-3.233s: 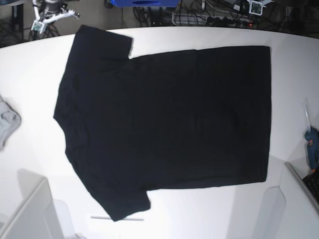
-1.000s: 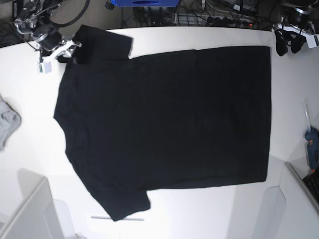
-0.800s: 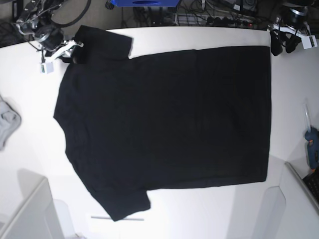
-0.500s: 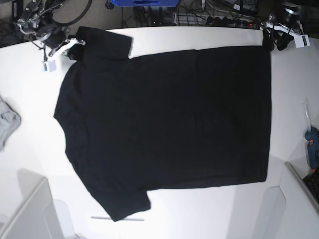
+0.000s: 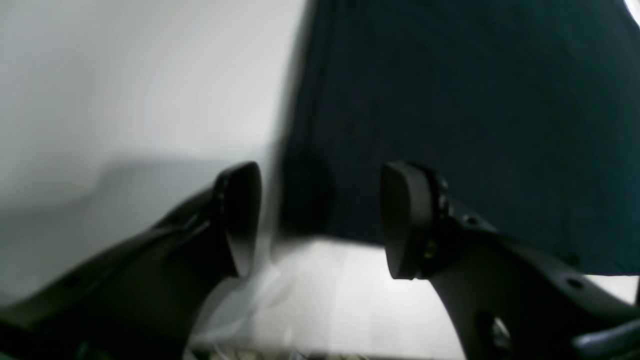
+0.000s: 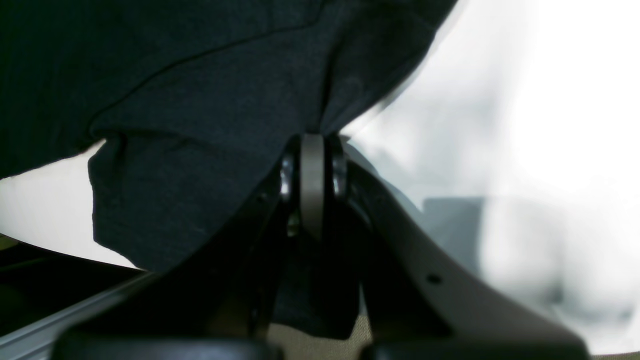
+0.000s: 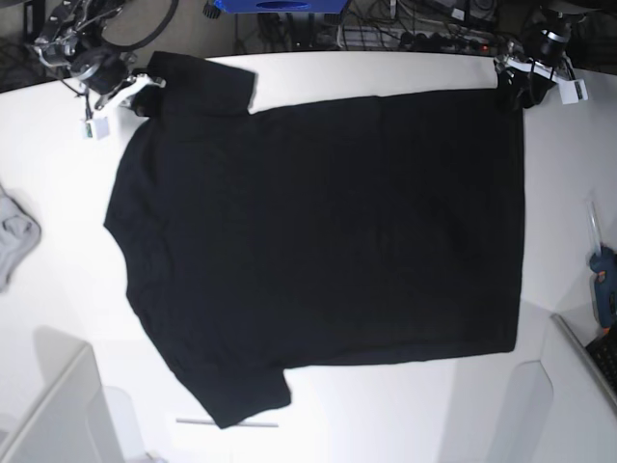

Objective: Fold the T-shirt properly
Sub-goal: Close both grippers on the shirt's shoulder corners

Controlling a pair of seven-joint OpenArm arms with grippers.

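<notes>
My right gripper [image 6: 312, 150] is clamped tight on the edge of a sleeve of the T-shirt [image 7: 328, 241], the black cloth pinched between my closed fingers and bunching up from the white table [image 7: 386, 405] at the far corner on the base view's left. My left gripper [image 5: 320, 215] stands apart, its two dark pads either side of the shirt's hem corner at the far right of the base view, one over bare table and one over cloth, gripping nothing. The shirt itself lies spread flat, plain black side up, across the middle of the table.
</notes>
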